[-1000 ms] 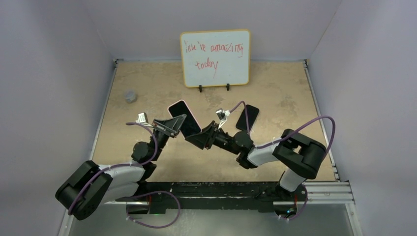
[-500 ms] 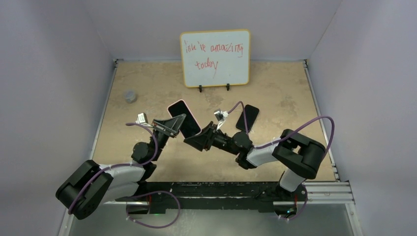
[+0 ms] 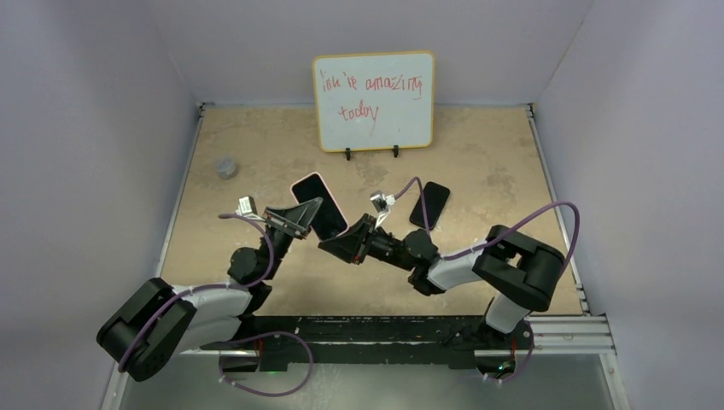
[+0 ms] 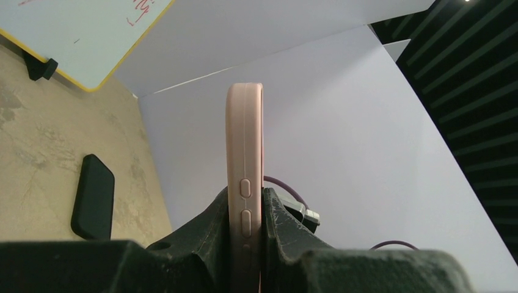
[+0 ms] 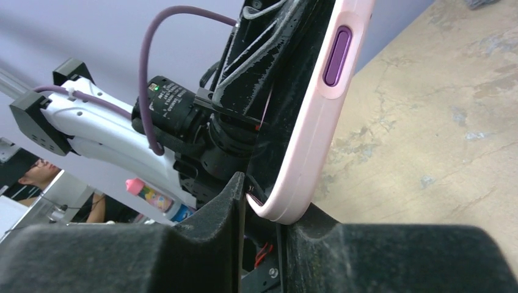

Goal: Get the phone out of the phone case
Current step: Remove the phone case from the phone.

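A phone with a dark screen (image 3: 323, 212) sits in a pink phone case (image 4: 244, 140), held up edge-on above the table. My left gripper (image 4: 245, 195) is shut on the case across its two faces, just beside the side buttons. In the top view the left gripper (image 3: 300, 218) grips the case's left side. My right gripper (image 3: 335, 242) is at the case's lower corner. In the right wrist view that rounded pink corner (image 5: 287, 201) sits between the narrowed jaws of the right gripper (image 5: 262, 195), against the right finger (image 5: 317, 223).
A second black phone (image 3: 429, 205) lies flat on the tan table, to the right of the grippers; the left wrist view shows that black phone (image 4: 93, 196) too. A whiteboard (image 3: 373, 100) stands at the back. A small grey object (image 3: 226, 166) sits at the left.
My right gripper has stayed at the case's lower corner and its jaws have narrowed around it. The left gripper and the case have stayed put.
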`<action>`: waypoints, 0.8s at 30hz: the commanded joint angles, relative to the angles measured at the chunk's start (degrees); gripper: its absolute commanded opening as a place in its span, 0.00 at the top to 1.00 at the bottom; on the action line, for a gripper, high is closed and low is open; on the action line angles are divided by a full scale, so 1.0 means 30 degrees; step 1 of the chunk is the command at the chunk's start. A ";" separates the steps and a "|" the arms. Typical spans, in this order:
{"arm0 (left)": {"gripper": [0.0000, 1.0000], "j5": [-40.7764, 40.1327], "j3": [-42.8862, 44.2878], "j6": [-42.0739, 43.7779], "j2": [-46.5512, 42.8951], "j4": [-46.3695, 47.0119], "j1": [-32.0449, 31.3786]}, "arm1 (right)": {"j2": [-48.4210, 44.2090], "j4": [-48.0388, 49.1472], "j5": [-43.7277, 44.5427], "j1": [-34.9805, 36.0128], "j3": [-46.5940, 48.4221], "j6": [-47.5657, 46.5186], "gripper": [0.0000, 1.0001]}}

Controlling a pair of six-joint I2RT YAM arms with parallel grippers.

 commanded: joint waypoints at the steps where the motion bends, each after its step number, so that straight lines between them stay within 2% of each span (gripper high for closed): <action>1: 1.00 -0.0145 0.0001 -0.0372 -0.0290 0.4809 -0.0085 | -0.0145 0.1532 0.0635 0.0106 0.0244 -0.1197 0.81; 7: 1.00 -0.0132 -0.0012 -0.0572 -0.0743 0.3744 -0.0086 | -0.0438 0.1096 0.1904 0.0129 -0.0484 -0.3700 0.88; 16: 1.00 -0.0233 0.0005 -0.0902 -0.1993 0.1193 -0.0073 | -0.1550 -0.0528 0.3701 0.0142 -0.1434 -0.7437 0.88; 24: 1.00 0.0561 0.0503 -0.1424 -0.1879 -0.0296 -0.0088 | -0.1844 -0.0638 0.3707 0.0132 -0.1602 -0.8730 0.88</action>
